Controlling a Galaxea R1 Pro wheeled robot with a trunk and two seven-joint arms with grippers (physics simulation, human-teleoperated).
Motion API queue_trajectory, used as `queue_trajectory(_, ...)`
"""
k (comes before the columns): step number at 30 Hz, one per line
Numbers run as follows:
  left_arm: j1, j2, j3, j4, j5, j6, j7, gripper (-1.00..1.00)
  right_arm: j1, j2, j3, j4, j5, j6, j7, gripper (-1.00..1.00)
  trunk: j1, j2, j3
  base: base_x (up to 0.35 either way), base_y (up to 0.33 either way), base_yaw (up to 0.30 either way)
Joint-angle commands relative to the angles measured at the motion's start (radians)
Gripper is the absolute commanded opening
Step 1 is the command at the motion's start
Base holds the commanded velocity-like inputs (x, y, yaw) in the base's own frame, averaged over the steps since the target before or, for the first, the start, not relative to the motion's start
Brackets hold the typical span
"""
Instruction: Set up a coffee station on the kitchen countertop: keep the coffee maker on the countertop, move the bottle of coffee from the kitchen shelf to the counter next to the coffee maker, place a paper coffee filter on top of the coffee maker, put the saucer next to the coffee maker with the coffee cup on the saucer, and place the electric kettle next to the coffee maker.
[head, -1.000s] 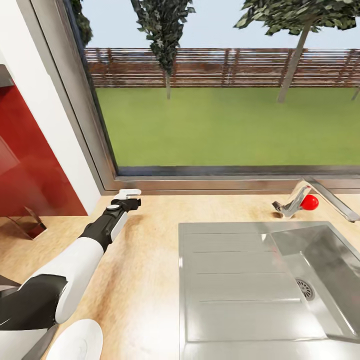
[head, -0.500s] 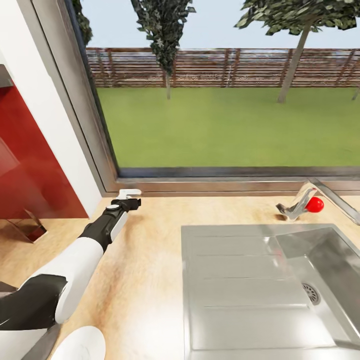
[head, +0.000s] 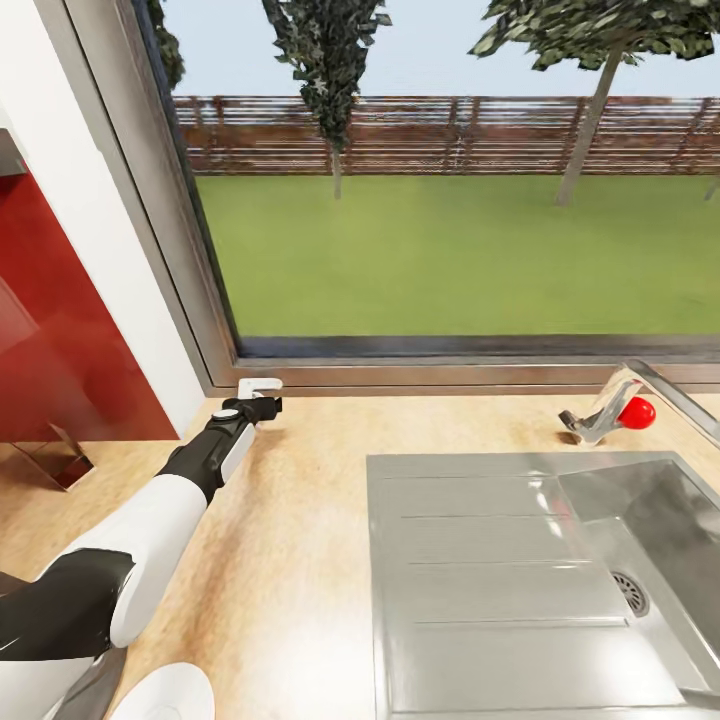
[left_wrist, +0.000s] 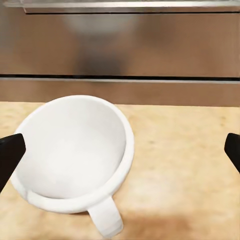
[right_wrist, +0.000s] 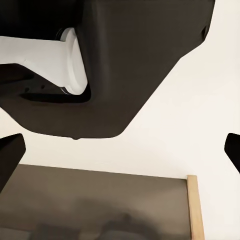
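Observation:
The white coffee cup stands upright on the light-wood kitchen countertop, close under the window frame, with its handle towards the left wrist camera. My left gripper is open around it; one black fingertip is at the cup's wall, the other far to the side. In the head view the left arm reaches forward, its gripper at the small white cup. My right gripper is open, with nothing between its fingers, facing a dark part of the robot's body.
An inset steel sink takes up the right of the counter, with a tap and its red knob behind it. A big window runs along the back. A red wall panel is at the left.
The whole head picture has shifted slightly, sink and tap sliding right and down: the camera moved. The left arm and the cup keep their places relative to each other.

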Motion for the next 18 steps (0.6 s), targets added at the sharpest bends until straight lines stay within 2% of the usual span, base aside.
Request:
queue_trajectory(1,-0.001,0.001,-0.008,-0.002,0.011,0.005,0.009,1.00,0.000,0.000,-0.008,-0.003,0.009,0.006,0.005,1.00,0.001,-0.002,-0.002,0.001,0.001,0.000)
queue_trajectory(18,0.000,-0.001,-0.010,0.008,0.010,0.004,0.010,1.00,0.000,0.000,-0.008,-0.003,0.009,0.004,0.006,1.00,0.001,-0.002,-0.002,0.000,0.000,0.000)
